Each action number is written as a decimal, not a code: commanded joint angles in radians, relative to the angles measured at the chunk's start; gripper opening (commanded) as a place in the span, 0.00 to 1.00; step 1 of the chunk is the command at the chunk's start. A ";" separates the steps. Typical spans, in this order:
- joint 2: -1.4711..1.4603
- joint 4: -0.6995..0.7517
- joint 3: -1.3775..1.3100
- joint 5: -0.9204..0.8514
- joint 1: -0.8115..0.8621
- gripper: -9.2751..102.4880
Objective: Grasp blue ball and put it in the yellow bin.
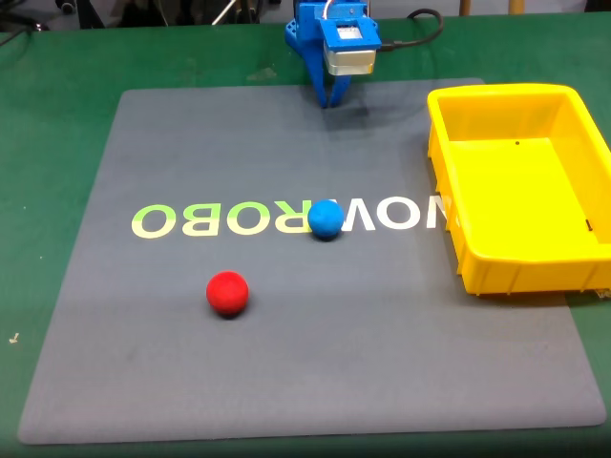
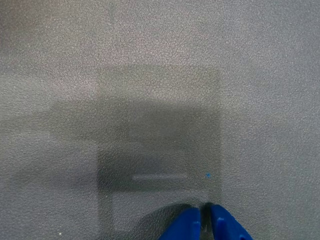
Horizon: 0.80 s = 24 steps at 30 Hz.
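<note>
The blue ball (image 1: 326, 218) rests near the middle of the grey mat, on the white lettering. The yellow bin (image 1: 573, 253) sits at the mat's right edge and holds nothing. My blue gripper (image 1: 330, 99) hangs at the mat's far edge, well behind the ball and left of the bin, pointing down. In the wrist view the gripper (image 2: 205, 209) shows two blue fingertips (image 2: 187, 222) pressed together, shut on nothing, above bare grey mat with its own shadow.
A red ball (image 1: 227, 292) lies on the mat in front and to the left of the blue one. The grey mat (image 1: 143, 382) lies on a green table (image 1: 38, 191). A black cable (image 1: 420, 33) runs behind the arm.
</note>
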 commanded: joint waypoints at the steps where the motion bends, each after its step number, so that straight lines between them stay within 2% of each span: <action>1: 0.000 0.017 0.031 -0.008 0.000 0.08; 16: 0.011 0.017 0.031 0.005 -0.003 0.08; 17: 0.017 0.014 0.031 -0.002 -0.002 0.09; 20: 0.017 -0.017 -0.009 -0.049 0.044 0.27; 24: 0.017 -0.008 -0.140 -0.129 0.103 0.34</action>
